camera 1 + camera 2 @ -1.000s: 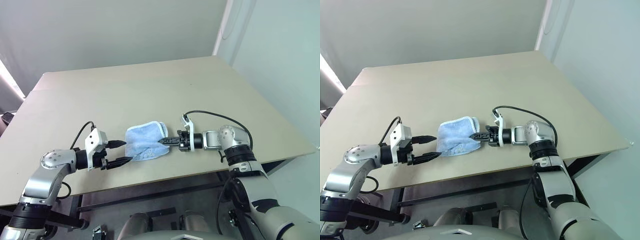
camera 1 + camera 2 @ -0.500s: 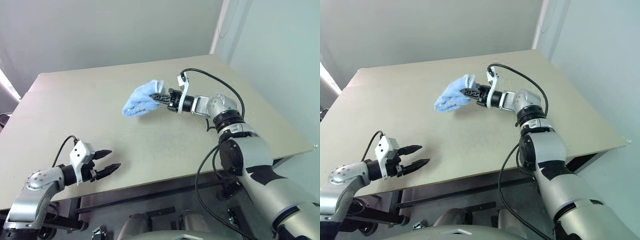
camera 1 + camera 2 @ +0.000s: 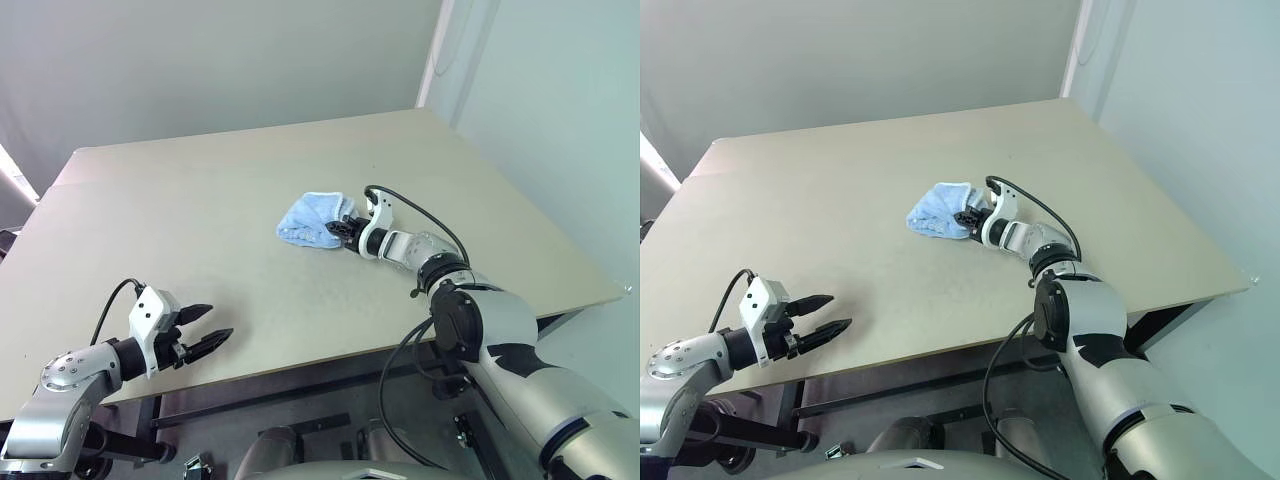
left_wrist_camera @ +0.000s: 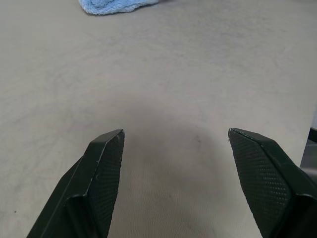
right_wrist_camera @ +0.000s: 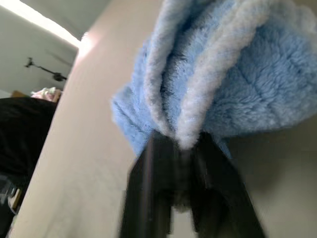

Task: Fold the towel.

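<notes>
The towel (image 3: 308, 219) is a light-blue terry cloth with whitish edging, lying bunched in a loose bundle on the middle of the tan table (image 3: 200, 200). My right gripper (image 3: 339, 231) lies low at the towel's right side. In the right wrist view its two black fingers (image 5: 154, 174) stand close together, with a whitish fold of the towel (image 5: 237, 74) pinched between them. My left gripper (image 3: 217, 322) hovers open and empty near the table's front left edge, far from the towel (image 4: 116, 5); its jaws stand wide apart (image 4: 176, 134).
The table's far edge meets a grey wall, and its right edge drops off beside a pale wall. A black cable loops over my right wrist (image 3: 400, 205). Bare tabletop lies between the two grippers.
My right gripper lifted the towel from near the front edge, swung it up and away, and has brought it down on the table's middle. My left gripper drew back toward the front left.
</notes>
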`<state>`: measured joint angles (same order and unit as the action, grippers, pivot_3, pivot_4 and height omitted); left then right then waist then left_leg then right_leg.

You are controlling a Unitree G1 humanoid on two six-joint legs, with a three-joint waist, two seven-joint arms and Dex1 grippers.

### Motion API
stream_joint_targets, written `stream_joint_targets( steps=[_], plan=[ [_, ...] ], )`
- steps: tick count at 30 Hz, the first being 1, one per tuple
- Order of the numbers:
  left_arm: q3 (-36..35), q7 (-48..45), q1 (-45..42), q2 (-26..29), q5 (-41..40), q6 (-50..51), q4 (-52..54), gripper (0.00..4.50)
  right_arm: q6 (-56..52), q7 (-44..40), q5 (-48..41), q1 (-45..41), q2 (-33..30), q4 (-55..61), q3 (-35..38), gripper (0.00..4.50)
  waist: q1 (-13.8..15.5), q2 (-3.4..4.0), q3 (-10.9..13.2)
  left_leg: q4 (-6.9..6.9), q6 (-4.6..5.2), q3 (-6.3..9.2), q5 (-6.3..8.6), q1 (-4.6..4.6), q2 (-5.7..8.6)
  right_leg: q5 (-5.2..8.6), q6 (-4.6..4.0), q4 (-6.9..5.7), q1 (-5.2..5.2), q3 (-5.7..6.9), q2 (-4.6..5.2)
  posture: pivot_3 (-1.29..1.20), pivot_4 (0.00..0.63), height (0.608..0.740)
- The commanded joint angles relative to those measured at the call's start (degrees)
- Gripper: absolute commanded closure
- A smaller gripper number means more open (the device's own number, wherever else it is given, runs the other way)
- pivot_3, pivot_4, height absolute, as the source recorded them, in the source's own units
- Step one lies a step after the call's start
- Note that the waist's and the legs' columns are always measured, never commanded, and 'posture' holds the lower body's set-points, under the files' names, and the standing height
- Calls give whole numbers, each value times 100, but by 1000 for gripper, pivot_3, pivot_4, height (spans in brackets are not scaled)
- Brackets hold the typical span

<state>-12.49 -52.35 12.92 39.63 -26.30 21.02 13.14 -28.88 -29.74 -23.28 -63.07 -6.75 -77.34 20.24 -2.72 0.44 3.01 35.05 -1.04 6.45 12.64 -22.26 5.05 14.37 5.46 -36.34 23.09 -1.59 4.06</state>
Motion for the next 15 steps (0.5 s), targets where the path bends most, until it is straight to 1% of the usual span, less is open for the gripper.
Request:
stream_joint_targets(
  steps=[1, 3, 6, 8, 10, 12, 13, 14, 15],
  plan=[
    [-167, -51, -121, 89, -97, 30, -46, 958, -129, -45, -15, -44, -73, 76, 203, 2614, -1, 0, 0, 0, 0, 0, -1, 0, 0, 0, 0, 0, 0, 0, -1, 0, 0, 740],
    [-165, -64, -175, 116, -113, 63, -89, 958, -217, -38, -45, -48, -138, 86, 297, 1900, -1, 0, 0, 0, 0, 0, -1, 0, -1, 0, -1, -1, 0, 0, -2, 0, 0, 740],
    [-151, -93, -267, 144, -131, 107, -115, 958, -368, -258, -93, -110, -276, 128, 409, 758, 2, 0, 0, 0, 0, 0, -1, 0, 0, 0, -1, 0, -1, 0, -2, 0, 0, 740],
    [-137, -112, -331, 163, -112, 123, -148, 958, -555, -717, 118, -189, -441, 197, 187, 26, 2, 0, 0, 1, 0, 0, -2, 0, 0, 0, -1, 0, -4, 0, -2, 0, 0, 740],
    [-138, -147, -386, 177, -145, 164, -184, 958, -688, -1250, 274, -289, -666, 302, -13, 26, 0, 1, 0, 2, 0, 0, -2, 0, 0, 0, -1, 1, -4, 0, -1, 0, 0, 740],
    [-138, -157, -497, 176, -183, 223, -235, 958, -808, -2370, 541, -400, -1060, 664, -509, 26, 15, 7, 5, 2, 1, -1, -2, -1, 0, 0, -1, 1, -5, 0, -1, 0, 0, 740],
    [-142, -159, -535, 171, -194, 250, -251, 958, -853, -2767, 624, -422, -1181, 798, -692, 26, 14, 12, 7, 8, 1, -1, -2, -4, 1, 0, 0, 1, -4, 1, -2, 0, 0, 740],
    [-144, -173, -576, 163, -211, 274, -275, 958, -780, -3253, 758, -318, -1314, 1160, -1010, 26, 9, 14, 9, 8, 1, -2, -2, -5, 1, 0, 0, 1, -4, 2, -1, 0, 0, 740],
    [-119, -184, -647, 149, -205, 276, -332, 958, -563, -3724, 823, 56, -1490, 1970, -1361, 26, 8, 13, 8, 8, 1, -2, -2, -4, 2, 0, 1, 1, -5, 2, -1, 0, 0, 740]
  ],
)
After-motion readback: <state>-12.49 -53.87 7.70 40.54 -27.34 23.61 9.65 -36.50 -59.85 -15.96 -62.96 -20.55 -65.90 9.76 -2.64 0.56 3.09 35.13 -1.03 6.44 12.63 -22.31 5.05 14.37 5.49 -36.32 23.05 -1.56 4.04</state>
